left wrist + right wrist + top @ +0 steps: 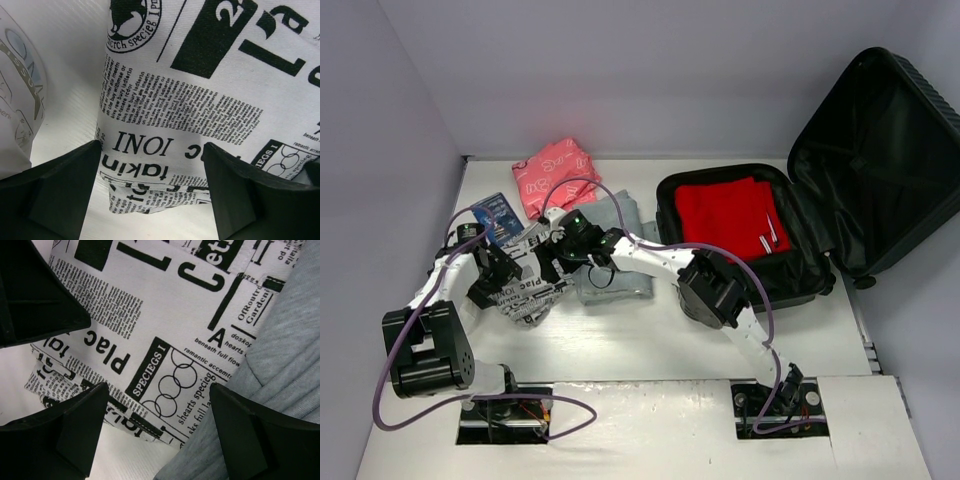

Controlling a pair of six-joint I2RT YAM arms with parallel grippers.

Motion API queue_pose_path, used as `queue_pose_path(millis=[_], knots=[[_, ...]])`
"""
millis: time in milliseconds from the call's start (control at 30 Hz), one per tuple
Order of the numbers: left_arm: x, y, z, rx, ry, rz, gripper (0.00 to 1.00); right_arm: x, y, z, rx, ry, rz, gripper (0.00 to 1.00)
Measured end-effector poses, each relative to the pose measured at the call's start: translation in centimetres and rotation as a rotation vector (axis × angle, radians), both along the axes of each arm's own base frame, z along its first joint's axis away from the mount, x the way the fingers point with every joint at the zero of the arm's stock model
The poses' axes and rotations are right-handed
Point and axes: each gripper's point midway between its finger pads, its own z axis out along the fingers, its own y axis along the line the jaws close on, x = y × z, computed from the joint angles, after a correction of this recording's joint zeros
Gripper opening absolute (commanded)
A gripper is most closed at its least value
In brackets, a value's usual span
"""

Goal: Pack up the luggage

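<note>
Left fingers (pixel 65 190) spread wide, edge of newsprint cloth (pixel 200 100) lying in gap, not pinched. Right fingers (pixel 70 435) also apart, above same cloth where it meets gray garment (pixel 285 355); contact, cannot tell. Both my arms reach to left part of desk (pixel 650 340). Luggage (pixel 890 150) open at far right of desk, lid propped upright, red cloth (pixel 730 215) flat in base. Pink packet (pixel 552 170) beyond newsprint cloth.
</note>
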Motion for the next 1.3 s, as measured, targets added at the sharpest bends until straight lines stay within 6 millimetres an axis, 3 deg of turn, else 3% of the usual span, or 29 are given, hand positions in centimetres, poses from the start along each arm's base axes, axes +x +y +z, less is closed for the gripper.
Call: queue_pose_path(millis=[233,567,833,1000,1167,1200,1300], knots=[[0.0,0.0,0.1,0.004,0.000,-0.012,0.77,1.4,-0.5,-0.5,-0.008,-0.035,-0.095,0.87],[0.2,-0.3,-0.1,-0.015,-0.003,-0.018,0.77,3.6,-2.1,-0.7,-0.048,-0.091,-0.248,0.87],[2.1,-1.0,0.0,-0.062,-0.071,-0.027,0.77,3.5,-2.0,-0.7,-0.036,-0.069,-0.225,0.86],[2.7,-1.7,-1.7,-0.111,-0.074,-0.010,0.77,3.4,-2.1,-0.5,-0.022,-0.045,-0.196,0.86],[2.9,-1.6,-1.9,-0.123,-0.076,0.021,0.77,3.2,-2.2,-0.3,-0.019,-0.037,-0.177,0.86],[2.9,-1.6,-1.9,-0.123,-0.075,0.027,0.75,3.2,-2.3,-0.2,-0.020,-0.035,-0.174,0.86],[2.8,-1.4,-2.1,-0.116,-0.067,0.039,0.48,3.2,-2.4,-0.1,-0.020,-0.028,-0.169,0.86]])
